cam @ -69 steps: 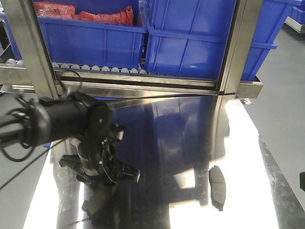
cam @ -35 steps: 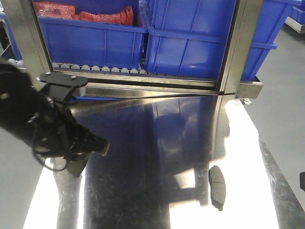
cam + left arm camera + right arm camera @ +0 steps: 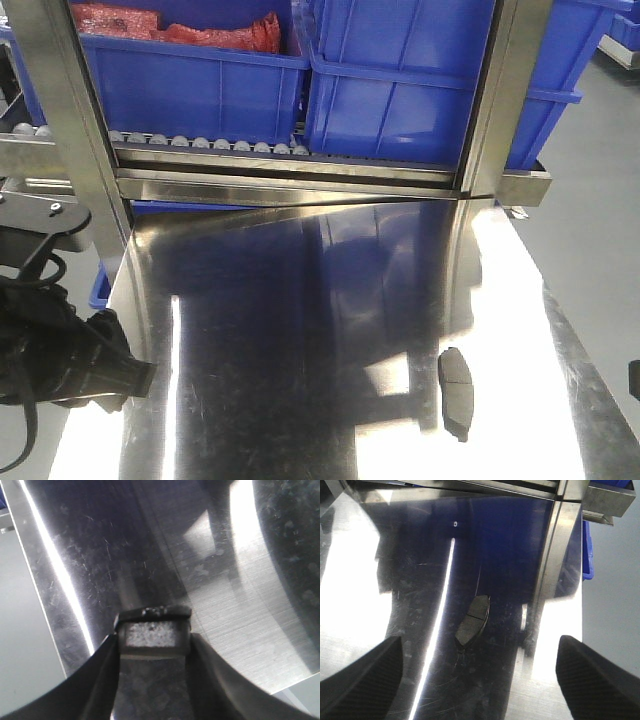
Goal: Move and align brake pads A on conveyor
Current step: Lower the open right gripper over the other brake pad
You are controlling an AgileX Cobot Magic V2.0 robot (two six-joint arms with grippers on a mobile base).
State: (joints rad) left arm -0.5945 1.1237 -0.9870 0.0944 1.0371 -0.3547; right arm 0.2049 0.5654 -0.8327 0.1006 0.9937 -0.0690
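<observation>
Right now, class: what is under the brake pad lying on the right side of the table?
The brake pad lies flat on the shiny steel tabletop. The pad itself covers the spot beneath, so nothing more can be seen there.

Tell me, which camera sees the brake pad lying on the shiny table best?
The right wrist view: the brake pad lies whole, mid-picture, groove showing. The front view shows it small, low right. The left wrist view misses it.
</observation>
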